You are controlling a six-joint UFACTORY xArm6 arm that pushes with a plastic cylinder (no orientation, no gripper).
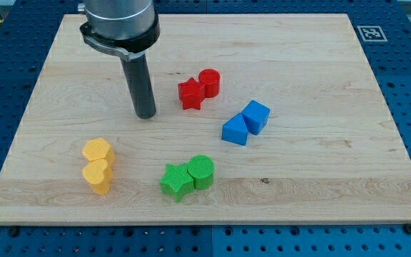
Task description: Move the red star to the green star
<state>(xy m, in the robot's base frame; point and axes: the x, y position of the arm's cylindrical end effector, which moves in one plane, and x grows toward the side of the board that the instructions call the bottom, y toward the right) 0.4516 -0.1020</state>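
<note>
The arm carries no claw at all, only a dark rod, so there is nothing to spread or pinch; its tip (146,114) rests on the wooden board (320,193), touching no block. The red star (190,93) sits near the tip, to its right and slightly toward the view's top, pressed against a red cylinder (210,82) on its far side. The green star (176,180) lies well below the tip and a little right, touching a green cylinder (201,171).

The step in hand looks like the approach: no contact yet. The next move probably calls for the tip to go around to the star's upper side, then push it down the view toward the green star, ideally without dragging the red cylinder along.

No readable writing shows; only a black-and-white square marker (369,33) at the board's top-right corner.
</note>
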